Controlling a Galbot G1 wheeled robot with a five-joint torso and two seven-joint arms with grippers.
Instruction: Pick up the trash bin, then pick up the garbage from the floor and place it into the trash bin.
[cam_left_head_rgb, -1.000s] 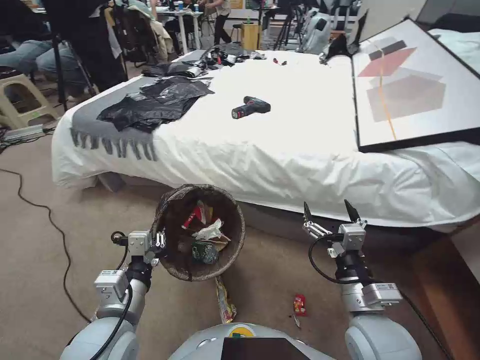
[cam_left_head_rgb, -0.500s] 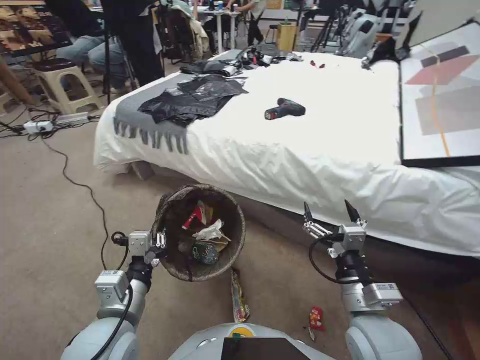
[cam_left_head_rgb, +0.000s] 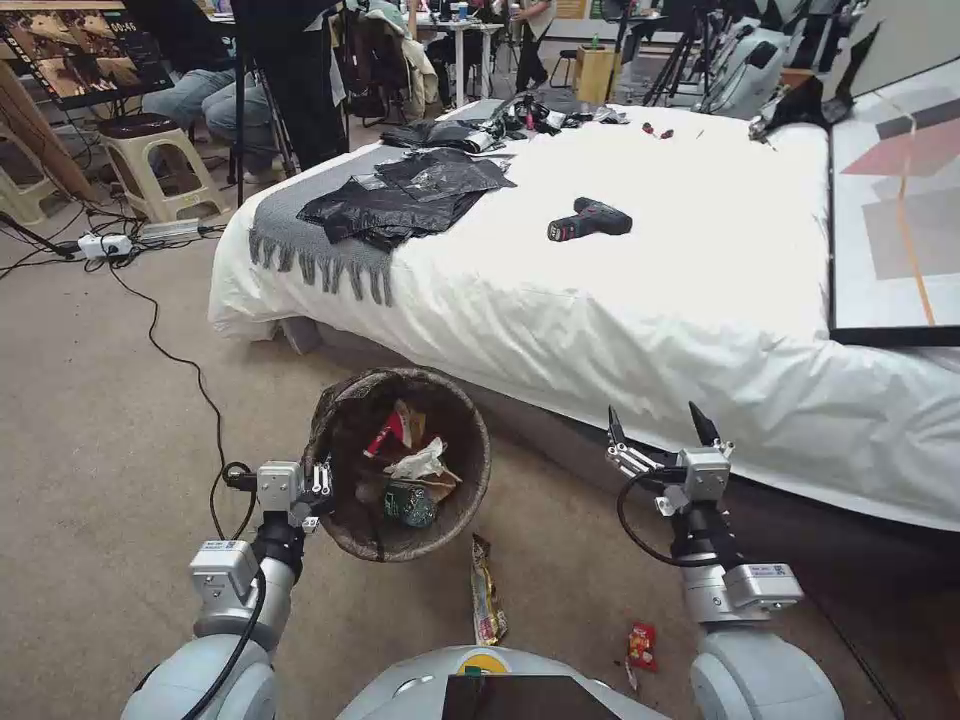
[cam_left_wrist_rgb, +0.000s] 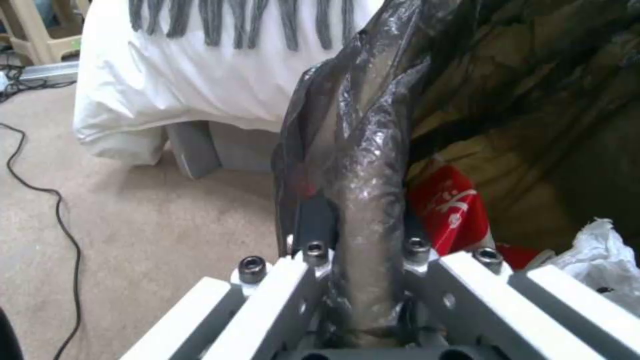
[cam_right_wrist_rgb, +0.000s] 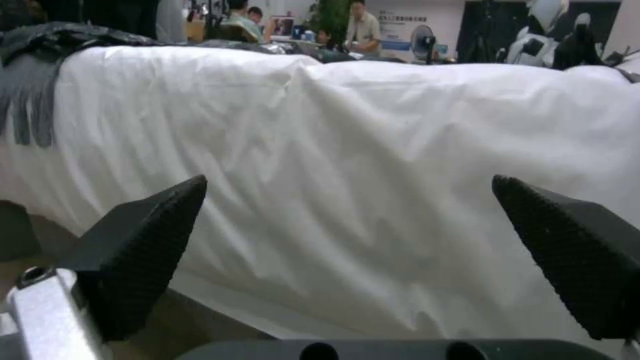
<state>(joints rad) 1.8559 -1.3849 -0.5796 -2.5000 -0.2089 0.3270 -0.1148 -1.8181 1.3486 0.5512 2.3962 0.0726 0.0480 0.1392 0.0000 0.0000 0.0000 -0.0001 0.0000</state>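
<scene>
The left hand (cam_left_head_rgb: 318, 487) is clamped on the bagged rim of the trash bin (cam_left_head_rgb: 400, 462), carrying it mouth-up at lower centre to catch litter, while the empty right hand (cam_left_head_rgb: 660, 427), fingers spread wide, waits facing the bed's edge, with a yellow wrapper (cam_left_head_rgb: 487, 603) and small red wrapper (cam_left_head_rgb: 641, 645) on the floor.

You see a beige carpet floor (cam_left_head_rgb: 90, 420) carrying a snack wrapper (cam_left_head_rgb: 487, 592) and a small red wrapper (cam_left_head_rgb: 642, 645). The white bed (cam_left_head_rgb: 640, 290) holds a power drill (cam_left_head_rgb: 588, 219), black plastic sheets (cam_left_head_rgb: 400, 195) and a framed picture (cam_left_head_rgb: 895, 200).
</scene>
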